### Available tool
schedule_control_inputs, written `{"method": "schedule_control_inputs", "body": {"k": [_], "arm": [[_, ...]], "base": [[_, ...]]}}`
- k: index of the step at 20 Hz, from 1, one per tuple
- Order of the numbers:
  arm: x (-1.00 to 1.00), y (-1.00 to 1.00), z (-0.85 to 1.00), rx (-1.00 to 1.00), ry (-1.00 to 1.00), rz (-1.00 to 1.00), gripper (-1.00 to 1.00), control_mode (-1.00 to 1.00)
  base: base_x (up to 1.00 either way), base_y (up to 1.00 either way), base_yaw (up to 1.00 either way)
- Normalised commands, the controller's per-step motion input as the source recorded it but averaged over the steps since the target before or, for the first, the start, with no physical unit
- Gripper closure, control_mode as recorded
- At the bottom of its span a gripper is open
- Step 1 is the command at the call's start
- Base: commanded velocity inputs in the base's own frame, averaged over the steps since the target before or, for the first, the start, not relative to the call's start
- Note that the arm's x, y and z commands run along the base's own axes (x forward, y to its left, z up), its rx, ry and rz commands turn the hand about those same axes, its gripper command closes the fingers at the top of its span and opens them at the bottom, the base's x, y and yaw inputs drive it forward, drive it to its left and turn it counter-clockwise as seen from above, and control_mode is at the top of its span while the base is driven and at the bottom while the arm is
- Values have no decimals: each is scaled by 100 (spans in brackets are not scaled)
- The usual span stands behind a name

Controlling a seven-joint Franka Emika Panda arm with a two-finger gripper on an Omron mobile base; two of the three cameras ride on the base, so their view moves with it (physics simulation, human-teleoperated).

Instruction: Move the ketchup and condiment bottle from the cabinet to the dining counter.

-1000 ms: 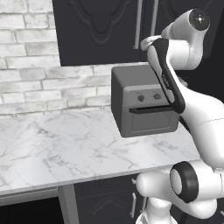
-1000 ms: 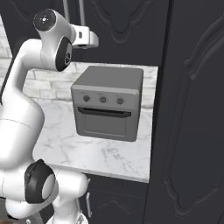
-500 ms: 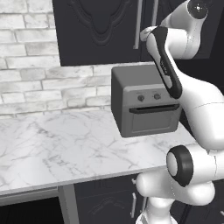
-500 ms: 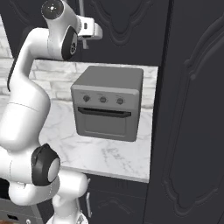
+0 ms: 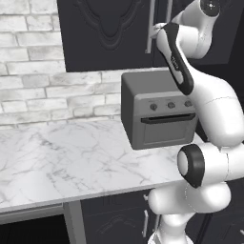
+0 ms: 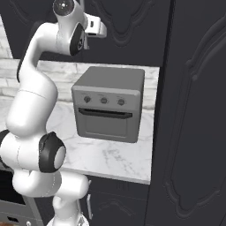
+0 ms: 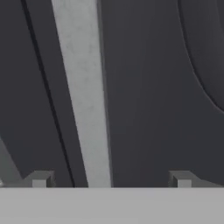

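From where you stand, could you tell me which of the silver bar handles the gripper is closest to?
The handle on the carved cabinet door above the toaster oven; the open gripper has it between its fingertips, unlike the lower cupboard handles.

cabinet (image 5: pixel 109 33) doors shut, contents hidden

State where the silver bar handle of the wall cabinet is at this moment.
In the left base view the handle runs upright on the closed cabinet door, above the grey oven. In the hand view it stands between the open gripper tips.
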Motion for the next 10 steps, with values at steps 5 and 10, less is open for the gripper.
{"method": "schedule_control_inputs", "body": {"k": [5,10], "arm": [[31,5,0,7,-9,0,-100,-100],[38,10,-3,4,-12,0,100,-100]], "base": [[0,0,0],[0,0,0]]}}
